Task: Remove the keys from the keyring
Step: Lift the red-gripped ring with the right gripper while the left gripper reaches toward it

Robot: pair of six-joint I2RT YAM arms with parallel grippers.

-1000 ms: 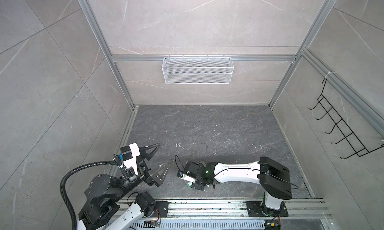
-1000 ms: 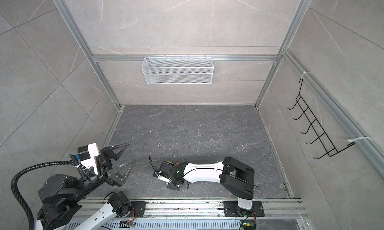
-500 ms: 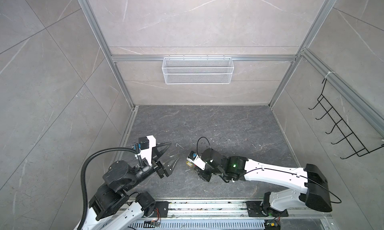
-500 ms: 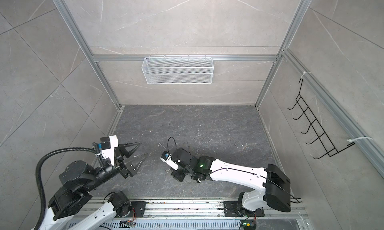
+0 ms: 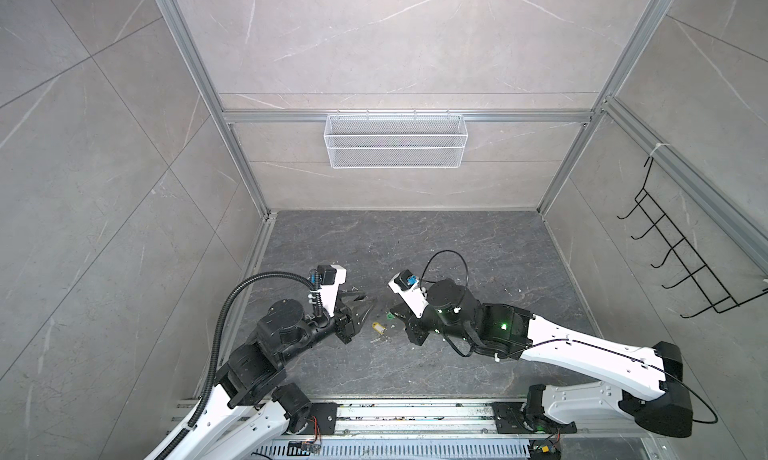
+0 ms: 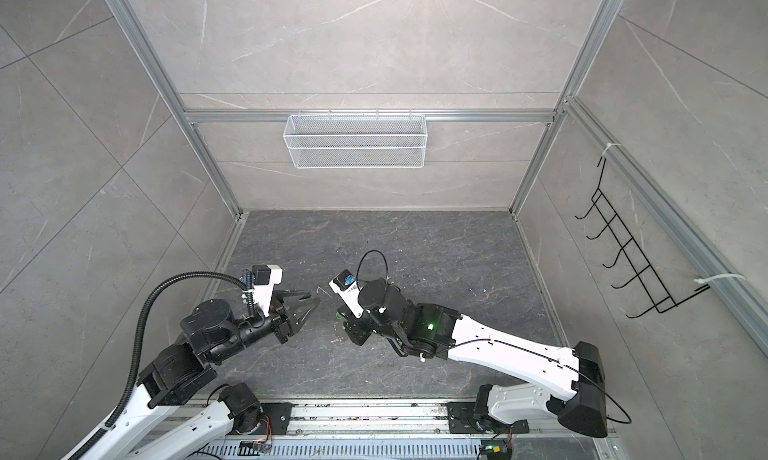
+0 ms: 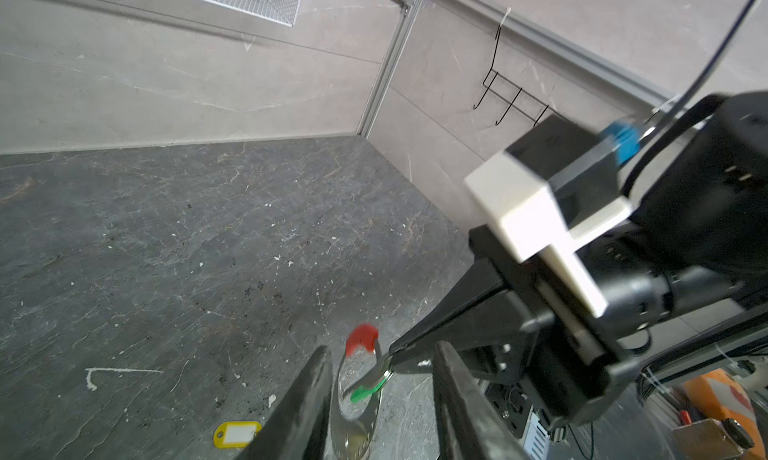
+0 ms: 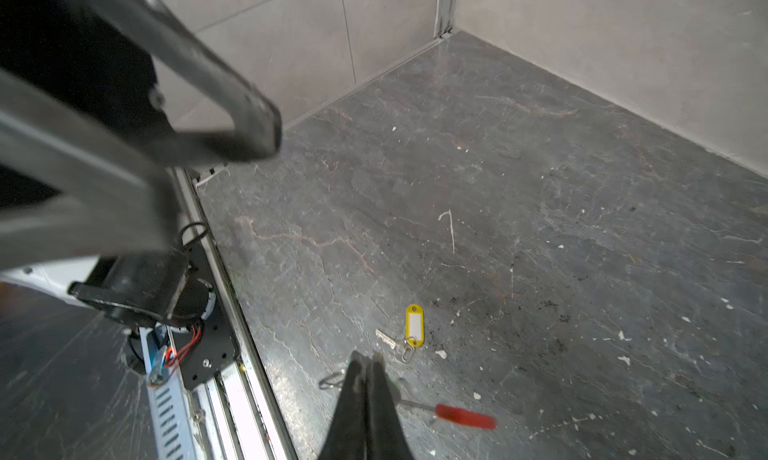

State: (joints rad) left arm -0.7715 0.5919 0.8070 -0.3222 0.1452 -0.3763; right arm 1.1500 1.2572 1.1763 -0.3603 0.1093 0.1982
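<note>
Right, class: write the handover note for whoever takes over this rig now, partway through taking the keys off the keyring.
Left gripper: open, fingers still short of the keyring, not gripping it.
Right gripper: shut, apparently pinching the keyring wire next to the green key.
Yellow key: loose on the floor, clear of both grippers.
Done: yellow key is off.
Left: green key appears to hang on the keyring; slide it off.

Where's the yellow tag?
In a top view the yellow tag lies on the dark floor, between the left arm and the right arm, near the front.
</note>
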